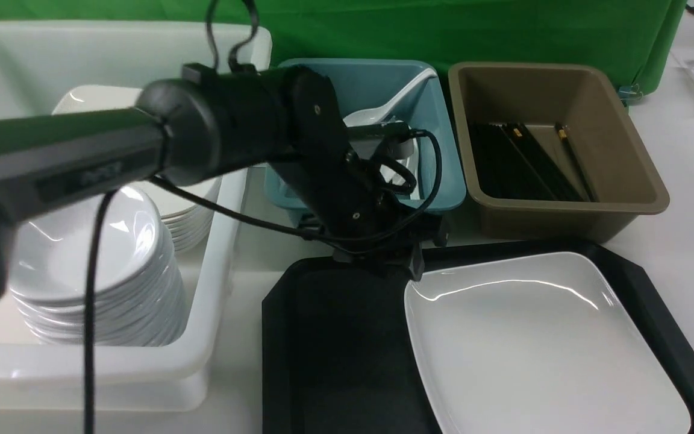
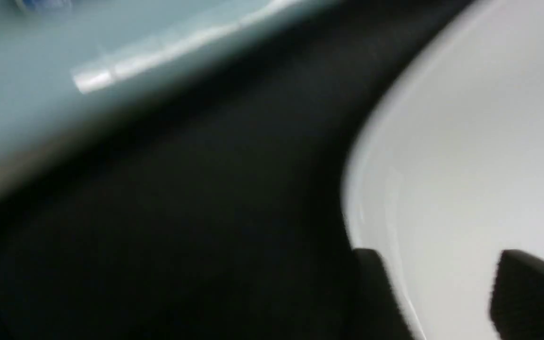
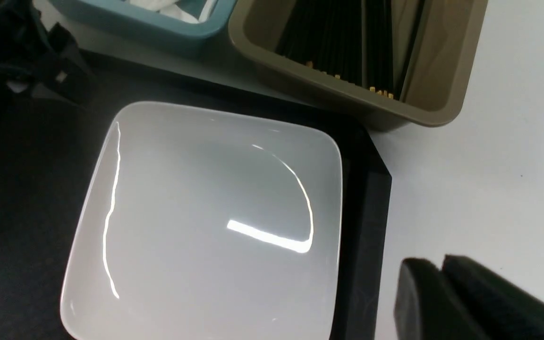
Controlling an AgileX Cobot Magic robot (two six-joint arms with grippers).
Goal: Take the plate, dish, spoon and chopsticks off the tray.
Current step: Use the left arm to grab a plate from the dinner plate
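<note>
The large white plate (image 1: 540, 337) lies on the right half of the black tray (image 1: 335, 349). My left gripper (image 1: 413, 265) hangs low at the plate's far left corner. In the left wrist view the left gripper (image 2: 437, 283) is open. One finger (image 2: 371, 293) is on the tray side of the rim and the other is over the plate (image 2: 480, 141), with nothing gripped. My right gripper (image 3: 437, 271) is shut and empty over the white table, right of the tray. A white spoon (image 1: 395, 99) lies in the blue bin. Black chopsticks (image 1: 528, 160) lie in the brown tub. Small dishes (image 1: 88, 253) are stacked in the white tub.
The blue bin (image 1: 437, 120) and the brown tub (image 1: 624, 150) stand side by side just behind the tray. A big white tub (image 1: 220, 241) at the left also holds a stack of plates. The left arm reaches across the white tub and the blue bin.
</note>
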